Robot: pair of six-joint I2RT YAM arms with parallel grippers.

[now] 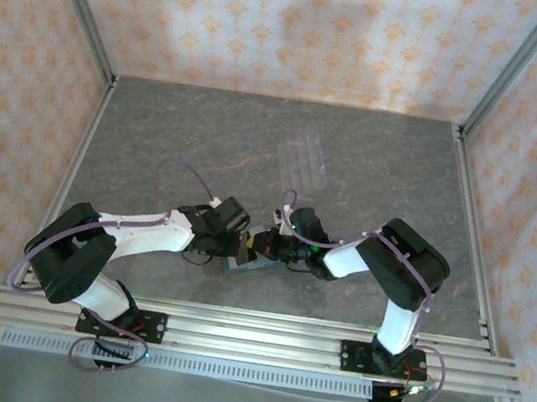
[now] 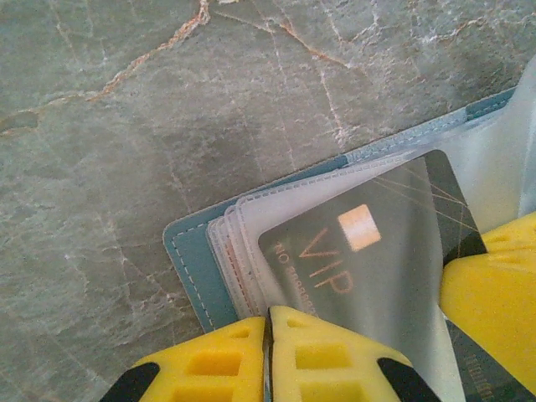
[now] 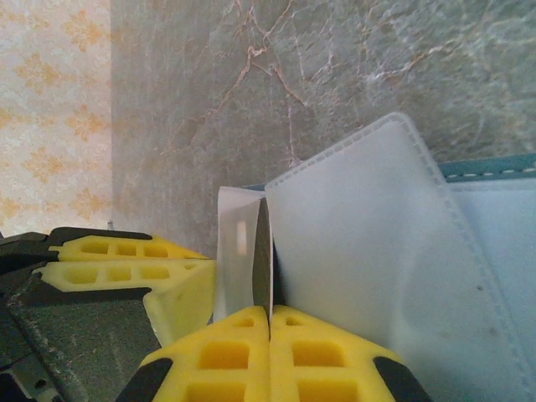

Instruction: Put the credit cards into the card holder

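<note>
Toward the bench's (image 1: 208, 131) near edge, both arms mostly hide the teal card holder (image 2: 188, 260) from overhead, while the left wrist view shows a black VIP card (image 2: 335, 260) partly under its clear sleeve, left fingers (image 2: 276, 322) pressed together on the holder's edge, right fingers (image 3: 276, 322) pinching the card.

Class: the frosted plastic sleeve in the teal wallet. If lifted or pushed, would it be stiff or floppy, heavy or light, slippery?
Probably floppy: the sleeve bows up off the wallet in a curve instead of lying flat. Likely very light, being thin enough that the card shows through it. Its smooth sheen suggests it may slip when pinched.
</note>
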